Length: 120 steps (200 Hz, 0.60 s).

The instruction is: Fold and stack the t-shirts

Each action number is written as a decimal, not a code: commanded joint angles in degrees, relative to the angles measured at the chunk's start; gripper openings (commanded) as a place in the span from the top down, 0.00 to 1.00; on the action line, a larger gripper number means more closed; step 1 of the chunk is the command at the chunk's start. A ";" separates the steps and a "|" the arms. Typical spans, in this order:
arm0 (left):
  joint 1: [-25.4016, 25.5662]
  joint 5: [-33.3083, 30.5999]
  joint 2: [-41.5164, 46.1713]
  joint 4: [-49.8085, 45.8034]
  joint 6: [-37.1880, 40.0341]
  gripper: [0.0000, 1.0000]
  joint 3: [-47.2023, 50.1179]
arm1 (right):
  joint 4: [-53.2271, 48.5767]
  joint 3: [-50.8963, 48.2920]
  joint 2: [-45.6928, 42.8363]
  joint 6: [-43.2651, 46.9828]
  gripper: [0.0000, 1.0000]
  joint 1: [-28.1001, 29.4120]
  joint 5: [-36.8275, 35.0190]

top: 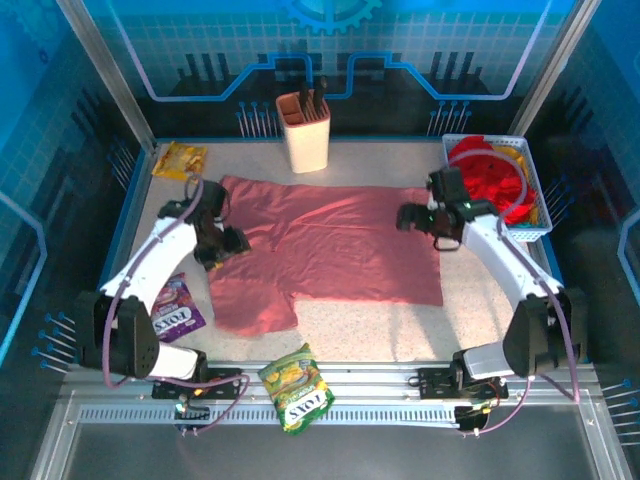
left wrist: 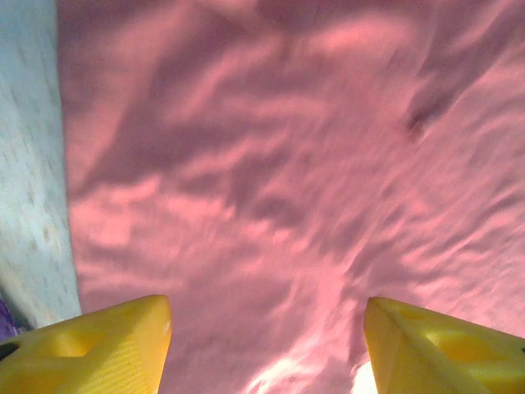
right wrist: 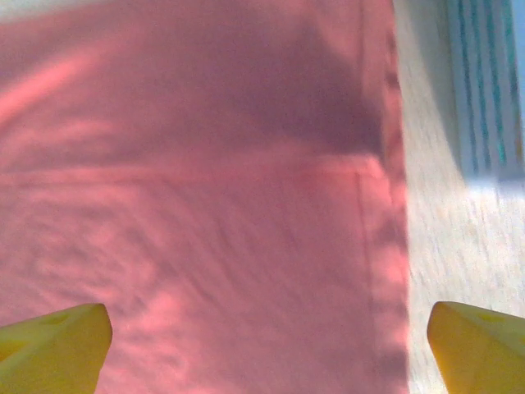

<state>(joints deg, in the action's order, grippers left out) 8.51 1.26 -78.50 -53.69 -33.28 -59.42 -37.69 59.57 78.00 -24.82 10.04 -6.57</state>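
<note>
Salmon-pink t-shirt lay spread flat on the table. Thin, limp, light cloth; judged likely to sag and slide, best pinched at hem or sleeve edges. Left tool and right tool hovered above it, left part open, right wide open, both empty.

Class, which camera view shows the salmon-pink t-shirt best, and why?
The top external view: the whole salmon-pink t-shirt lies spread flat, one sleeve and hem in sight. The left wrist view gives a close patch of wrinkled cloth and one edge; the right wrist view gives a flat patch with its hem.
</note>
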 commanded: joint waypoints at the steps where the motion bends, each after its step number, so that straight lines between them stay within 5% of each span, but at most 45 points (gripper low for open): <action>1: 3.87 1.22 5.02 0.34 -7.78 0.35 5.70 | -3.11 -8.55 -6.47 -4.58 0.00 -3.08 4.72; 21: 6.92 -3.63 7.89 -3.94 -11.81 0.35 8.74 | -4.14 -15.97 -11.84 -8.89 0.01 -4.05 5.46; 49: 7.76 -2.42 14.12 -4.61 -15.91 0.35 14.17 | -5.32 -21.30 -16.05 -14.72 0.09 -4.54 5.70; 120: 9.65 -0.62 22.60 -7.63 -21.92 0.34 23.29 | -0.87 -27.81 -12.78 -20.81 0.25 -5.78 6.67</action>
<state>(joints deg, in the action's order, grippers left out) 17.19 -0.19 -56.82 -59.77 -51.99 -37.98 -41.93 33.39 62.89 -42.00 5.13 -2.04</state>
